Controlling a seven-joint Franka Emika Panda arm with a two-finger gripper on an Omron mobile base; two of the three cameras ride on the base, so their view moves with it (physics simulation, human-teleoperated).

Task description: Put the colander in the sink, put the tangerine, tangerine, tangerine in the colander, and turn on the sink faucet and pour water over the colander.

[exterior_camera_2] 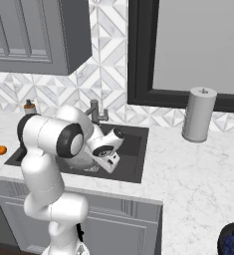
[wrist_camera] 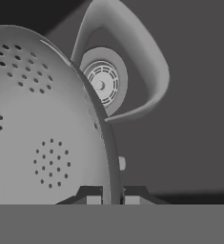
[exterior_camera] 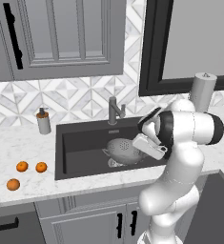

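White marble table [exterior_camera: 18, 143] with three tangerines [exterior_camera: 22, 166] [exterior_camera: 41, 167] [exterior_camera: 13, 184]; one colander [exterior_camera: 123, 150] in the sink [exterior_camera: 85, 138], rim pinched by nearly closed jaws.

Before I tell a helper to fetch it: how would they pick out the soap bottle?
Find the dark sink set in the marble counter. On the counter just behind its left corner, against the tiled wall, stands the soap bottle. It is small, grey and pump-topped, unlike the faucet beside it.
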